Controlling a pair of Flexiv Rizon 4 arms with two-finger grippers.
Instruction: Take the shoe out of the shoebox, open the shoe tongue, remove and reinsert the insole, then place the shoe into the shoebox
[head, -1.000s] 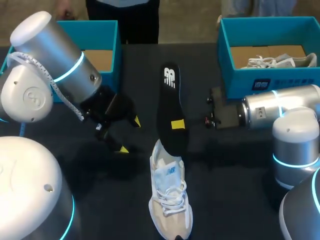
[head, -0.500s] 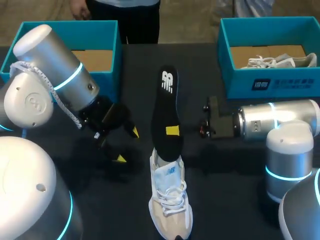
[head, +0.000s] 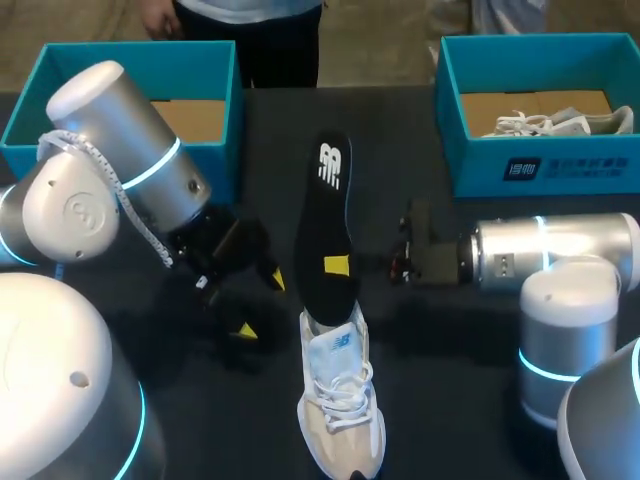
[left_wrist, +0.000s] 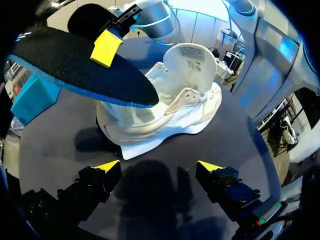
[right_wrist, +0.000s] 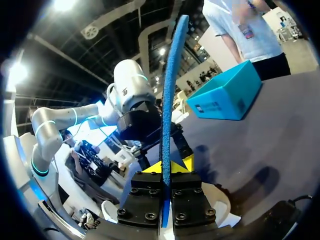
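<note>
My right claw (right_wrist: 165, 167) clamped on black insole (head: 325, 225), held over white shoe (head: 340, 395) at desk's (head: 450, 380) near edge | left claw (left_wrist: 157, 167) apart, empty, beside shoe | I judge: shoe out, tongue up, insole out; reinserting, boxing left.

Bright light from overhead throws soft shadows on the dark table (head: 450, 400) beside the shoe (head: 340, 400).

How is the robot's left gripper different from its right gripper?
The left gripper has its fingers spread open with nothing between them; the right gripper is shut on the black insole. The left gripper points at the side of the white shoe; the right gripper holds the insole up over that shoe. Both have yellow tips.
</note>
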